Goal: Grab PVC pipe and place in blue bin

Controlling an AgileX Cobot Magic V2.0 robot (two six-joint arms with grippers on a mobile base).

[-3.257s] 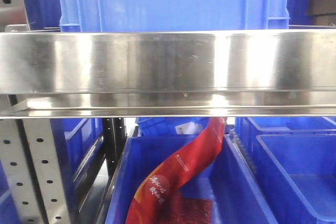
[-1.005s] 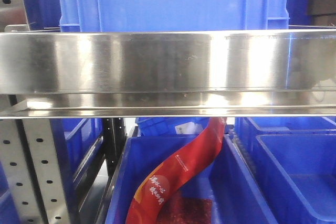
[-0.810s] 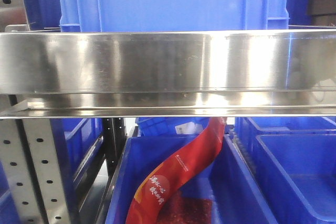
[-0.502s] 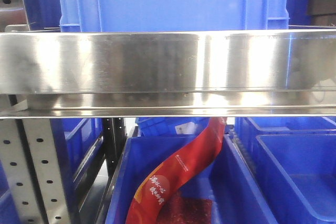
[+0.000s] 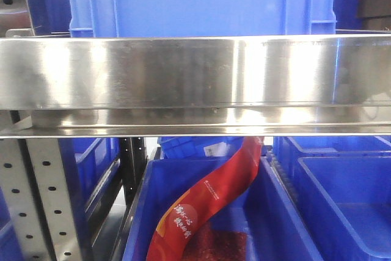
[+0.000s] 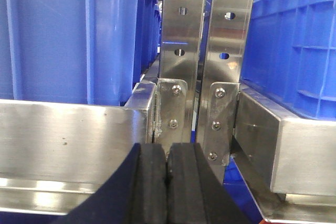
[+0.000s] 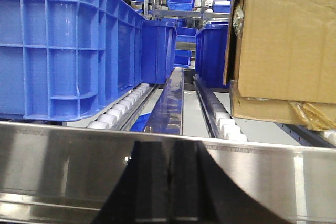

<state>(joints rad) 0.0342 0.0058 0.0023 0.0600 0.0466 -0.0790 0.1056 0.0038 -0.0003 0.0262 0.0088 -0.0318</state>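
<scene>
Facing a steel shelf rail [image 6: 68, 140], left gripper [image 6: 168, 179] sits closed.

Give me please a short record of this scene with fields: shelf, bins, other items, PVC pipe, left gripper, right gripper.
shelf: steel rail across the front view
bins: large blue bin on the shelf; lower blue bin beneath
other items: red packet leaning in the lower blue bin; cardboard box on rollers, right wrist view
PVC pipe: not visible in any view
left gripper: shut, pads together, holding nothing, facing the steel uprights
right gripper: only a dark reflection in the rail; closed
</scene>
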